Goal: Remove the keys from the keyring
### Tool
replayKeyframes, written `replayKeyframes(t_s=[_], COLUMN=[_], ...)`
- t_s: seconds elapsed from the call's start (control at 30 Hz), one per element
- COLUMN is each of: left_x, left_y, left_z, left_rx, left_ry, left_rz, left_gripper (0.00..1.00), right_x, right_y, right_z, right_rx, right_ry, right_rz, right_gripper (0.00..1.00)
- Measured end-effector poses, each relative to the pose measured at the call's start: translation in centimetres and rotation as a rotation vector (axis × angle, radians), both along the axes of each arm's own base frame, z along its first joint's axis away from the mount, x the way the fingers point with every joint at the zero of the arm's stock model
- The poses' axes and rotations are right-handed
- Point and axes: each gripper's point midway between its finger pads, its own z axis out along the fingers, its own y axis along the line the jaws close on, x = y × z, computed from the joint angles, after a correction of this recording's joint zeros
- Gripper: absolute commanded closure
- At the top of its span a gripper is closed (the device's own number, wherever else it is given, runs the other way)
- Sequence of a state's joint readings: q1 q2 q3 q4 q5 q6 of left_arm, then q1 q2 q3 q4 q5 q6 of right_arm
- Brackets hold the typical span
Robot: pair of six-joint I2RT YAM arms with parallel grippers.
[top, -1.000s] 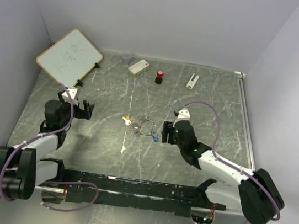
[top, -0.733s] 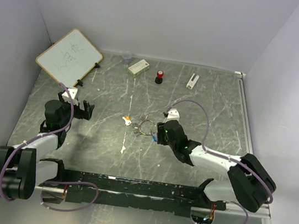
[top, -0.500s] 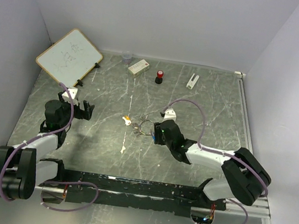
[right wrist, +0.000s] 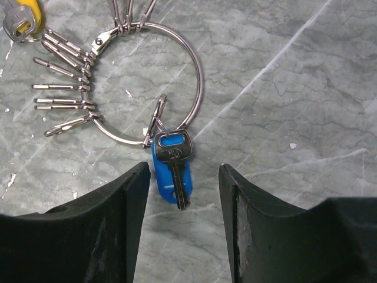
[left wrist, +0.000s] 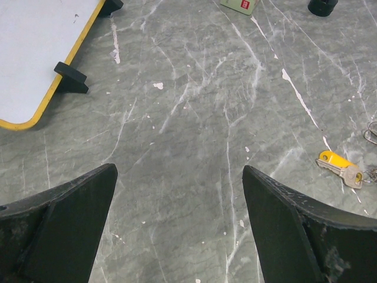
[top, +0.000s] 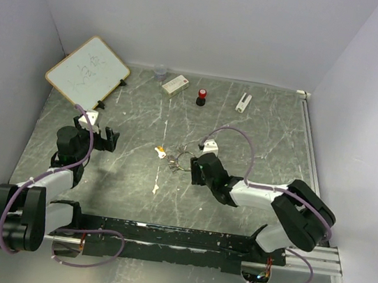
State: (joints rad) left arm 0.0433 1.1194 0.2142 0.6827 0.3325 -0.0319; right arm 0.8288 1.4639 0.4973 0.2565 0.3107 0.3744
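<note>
While the right gripper (right wrist: pixel 182 177) straddled the blue key (right wrist: pixel 171 168), jaws apart and gripping nothing, the ring (right wrist: pixel 201 88) lay just ahead of it. Light, stiff, probably slippery: pinch its plastic head. The left gripper (left wrist: pixel 179 194) gaped empty.

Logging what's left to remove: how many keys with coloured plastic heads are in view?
2. The blue-headed key hangs off the keyring, directly before the right end effector; the yellow-headed key lies on the ring's opposite side. Others may be hidden.
</note>
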Motion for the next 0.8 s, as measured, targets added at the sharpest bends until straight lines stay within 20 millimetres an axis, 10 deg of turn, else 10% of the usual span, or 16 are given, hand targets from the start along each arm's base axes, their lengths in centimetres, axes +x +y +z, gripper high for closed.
replayKeyframes(t_s=[0.33, 0.53, 0.8], left_x=[0.0, 0.0, 0.1], left_y=[0.0, 0.0, 0.1], left_z=[-0.1, -0.2, -0.2], left_rx=[0.0, 0.0, 0.001], left_ry=[0.003, 0.006, 0.008], left_rz=[0.0, 0.001, 0.007], left_gripper=[0.01, 0.01, 0.01], right_x=[0.8, 1.2, 1.1], right_y=[1.1, 1.5, 2.0], right_z=[-0.4, -0.4, 0.8], right_rx=[-0.009, -0.019, -0.017], right_ry=[-0.012, -0.021, -0.04], right_rz=[-0.011, -0.028, -0.037], right_gripper=[0.67, 1.0, 1.0])
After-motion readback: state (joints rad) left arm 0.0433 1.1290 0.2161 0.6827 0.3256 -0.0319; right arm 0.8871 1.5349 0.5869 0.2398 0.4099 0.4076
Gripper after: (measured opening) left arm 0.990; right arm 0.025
